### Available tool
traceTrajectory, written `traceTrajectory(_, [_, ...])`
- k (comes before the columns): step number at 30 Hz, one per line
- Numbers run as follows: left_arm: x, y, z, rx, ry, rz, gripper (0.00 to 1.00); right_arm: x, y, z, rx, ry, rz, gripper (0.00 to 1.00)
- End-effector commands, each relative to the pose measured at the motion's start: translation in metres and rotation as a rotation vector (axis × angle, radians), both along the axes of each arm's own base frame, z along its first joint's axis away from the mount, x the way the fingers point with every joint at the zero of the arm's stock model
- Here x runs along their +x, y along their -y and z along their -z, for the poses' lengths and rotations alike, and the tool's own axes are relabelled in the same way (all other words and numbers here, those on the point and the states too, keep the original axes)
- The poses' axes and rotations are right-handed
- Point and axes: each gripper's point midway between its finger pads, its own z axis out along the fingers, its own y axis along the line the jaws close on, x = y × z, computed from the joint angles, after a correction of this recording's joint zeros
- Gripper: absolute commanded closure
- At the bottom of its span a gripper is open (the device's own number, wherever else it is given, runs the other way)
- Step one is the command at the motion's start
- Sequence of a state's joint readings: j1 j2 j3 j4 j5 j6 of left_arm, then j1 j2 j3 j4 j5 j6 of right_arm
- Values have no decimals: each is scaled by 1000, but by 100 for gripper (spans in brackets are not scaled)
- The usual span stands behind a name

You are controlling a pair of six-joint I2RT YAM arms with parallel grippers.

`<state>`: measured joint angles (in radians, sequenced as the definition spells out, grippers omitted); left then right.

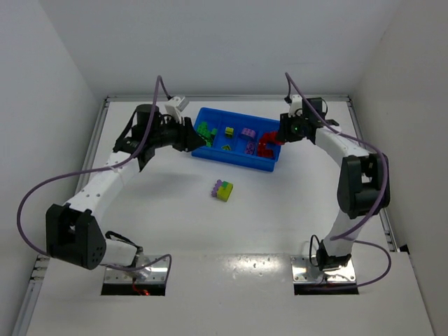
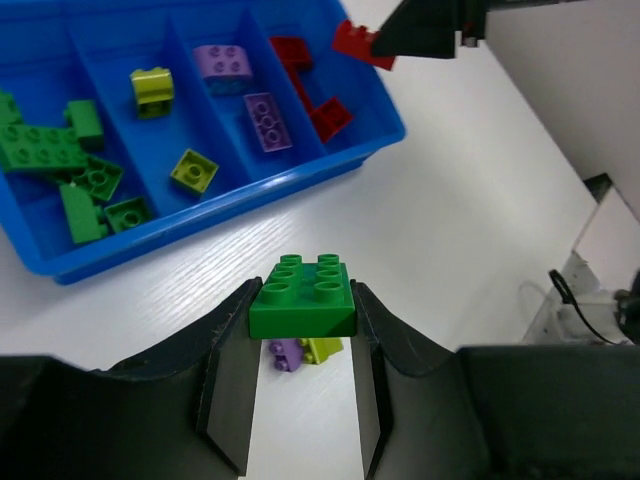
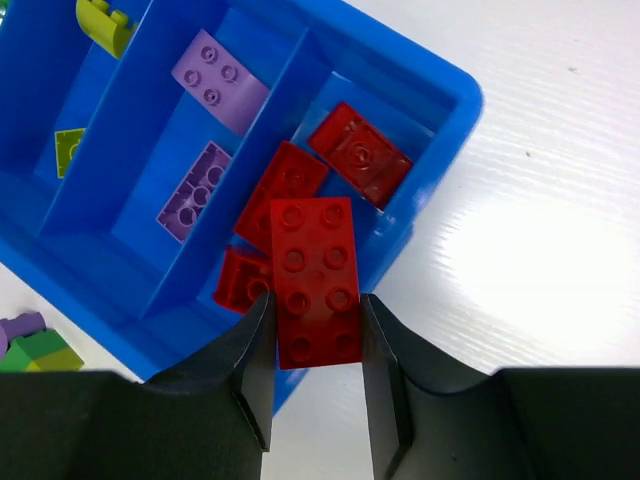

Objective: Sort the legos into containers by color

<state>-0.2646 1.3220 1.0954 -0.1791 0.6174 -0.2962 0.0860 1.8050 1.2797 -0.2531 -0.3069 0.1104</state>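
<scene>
The blue tray [image 1: 269,165] lies at the back of the table with four compartments: green, yellow-green, purple and red bricks, left to right. My left gripper [image 2: 303,320] is shut on a green brick [image 2: 303,296], held above the table in front of the tray [image 2: 200,228]. It hangs at the tray's left end in the top view [image 1: 193,140]. My right gripper [image 3: 316,315] is shut on a long red brick [image 3: 318,270] over the rim of the red compartment [image 3: 440,95]. A purple, yellow-green and green cluster [image 1: 223,190] lies on the table.
The cluster [image 2: 305,351] shows under the held green brick, and at the lower left of the right wrist view [image 3: 30,348]. Loose red bricks [image 3: 358,155] lie in the end compartment. White walls enclose the table on three sides.
</scene>
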Motion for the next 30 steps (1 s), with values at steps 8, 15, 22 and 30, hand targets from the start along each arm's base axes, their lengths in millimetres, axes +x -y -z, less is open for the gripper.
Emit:
traceTrajectory(8, [54, -11, 24, 112, -20, -98, 100, 22, -15, -1, -56, 46, -19, 93])
traceTrajectory(15, [93, -8, 34, 146, -16, -126, 100, 22, -19, 6, -98, 13, 14, 34])
traceTrajectory(22, [147, -6, 51, 203, 1, -168, 100, 6, -28, -32, -47, 89, -6, 23])
traceTrajectory(30, [200, -4, 88, 275, -26, -239, 98, -38, -36, -101, 44, 185, -60, 22])
